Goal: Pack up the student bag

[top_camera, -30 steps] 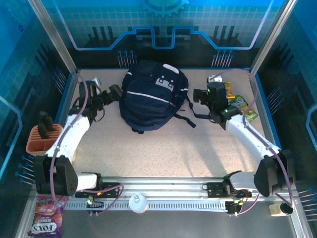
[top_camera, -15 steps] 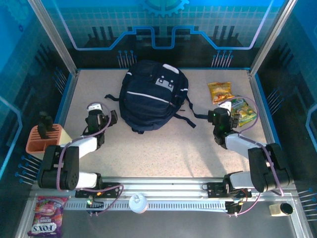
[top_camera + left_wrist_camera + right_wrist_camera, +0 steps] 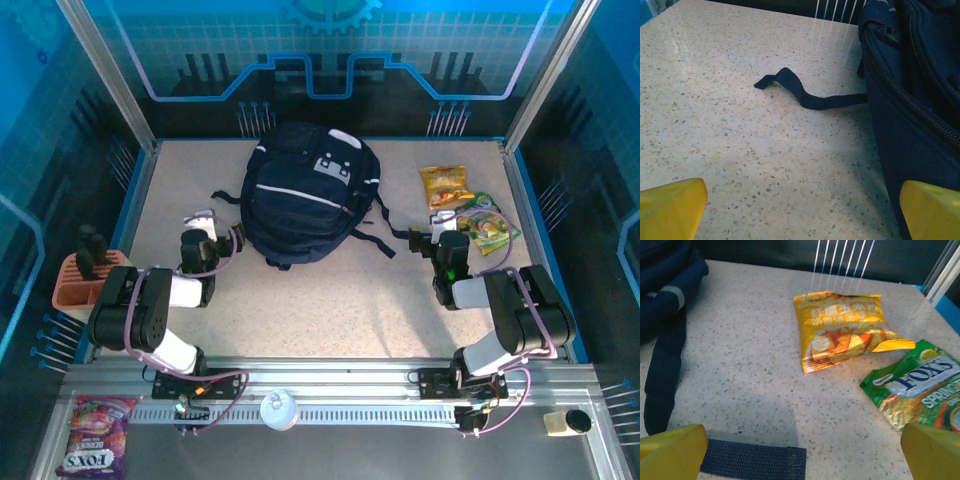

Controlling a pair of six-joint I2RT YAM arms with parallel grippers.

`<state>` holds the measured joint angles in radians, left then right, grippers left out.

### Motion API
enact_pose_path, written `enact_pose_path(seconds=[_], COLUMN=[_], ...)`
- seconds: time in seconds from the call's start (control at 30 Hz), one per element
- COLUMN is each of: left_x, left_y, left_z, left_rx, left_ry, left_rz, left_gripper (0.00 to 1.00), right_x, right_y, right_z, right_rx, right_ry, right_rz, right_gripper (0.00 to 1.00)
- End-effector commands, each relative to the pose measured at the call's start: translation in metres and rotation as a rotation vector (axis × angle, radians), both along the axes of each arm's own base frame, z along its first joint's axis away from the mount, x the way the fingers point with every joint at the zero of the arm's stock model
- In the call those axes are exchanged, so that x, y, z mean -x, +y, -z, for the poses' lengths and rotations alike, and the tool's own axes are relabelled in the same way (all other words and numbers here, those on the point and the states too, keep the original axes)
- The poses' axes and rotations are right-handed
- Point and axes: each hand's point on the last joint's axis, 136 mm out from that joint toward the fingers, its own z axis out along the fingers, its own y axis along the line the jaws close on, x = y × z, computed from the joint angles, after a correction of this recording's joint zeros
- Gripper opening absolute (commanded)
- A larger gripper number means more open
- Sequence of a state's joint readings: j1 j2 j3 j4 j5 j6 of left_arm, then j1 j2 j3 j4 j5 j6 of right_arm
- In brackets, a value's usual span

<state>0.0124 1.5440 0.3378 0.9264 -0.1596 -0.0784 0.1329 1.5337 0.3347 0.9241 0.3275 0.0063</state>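
The student bag (image 3: pixel 305 195), a large dark navy backpack with pale trim, lies zipped at the back middle of the table. My left gripper (image 3: pixel 203 224) sits low just left of it, open. Between its yellow fingertips (image 3: pixel 670 207) there is only bare table; the student bag (image 3: pixel 920 100) fills the right side and a loose strap (image 3: pixel 810 99) curls ahead. My right gripper (image 3: pixel 438 230) is open to the right of the bag. In the right wrist view a flat strap end (image 3: pixel 752 460) lies between the fingertips (image 3: pixel 932 450), untouched.
A yellow chip bag (image 3: pixel 443 185) (image 3: pixel 847 330) and a green Fox's sweet bag (image 3: pixel 487 224) (image 3: pixel 920 390) lie at the right. An orange holder (image 3: pixel 85 280) stands off the table's left edge. A purple Fox's bag (image 3: pixel 95 435) lies by the front rail.
Both arms have folded back toward their bases, drawing the grippers down low beside the bag. The yellow chip bag came uncovered. Both grippers stayed open.
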Motion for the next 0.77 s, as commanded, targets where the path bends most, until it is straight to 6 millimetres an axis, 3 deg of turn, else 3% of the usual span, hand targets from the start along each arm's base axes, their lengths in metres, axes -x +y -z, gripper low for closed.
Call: enact_pose_path(seconds=[0.0,0.2,0.37,0.73], left_x=[-0.005,-0.008,-0.012,-0.013], left_y=[0.002,0.0,-0.013,-0.013], left_z=[-0.015,-0.014,-0.012,-0.013], left_rx=[-0.019,-0.056,-0.074,-0.071], left_ry=[-0.069,-0.051,-0.031,-0.029], left_rz=[0.002,-0.02,0.05,0.05], left_gripper=[0.99,0.99,0.99,0.99], right_x=[-0.011,-0.013,-0.013,-0.013], right_y=[0.001,-0.004,-0.004,-0.004], right_z=[-0.017,-0.015,-0.015,-0.015], right_rx=[-0.017,-0.04,-0.039,-0.039], right_ry=[-0.075,-0.048,-0.049,-0.048], right_rz=[-0.022,-0.002,-0.001,0.0], right_gripper=[1.0,1.0,1.0,1.0])
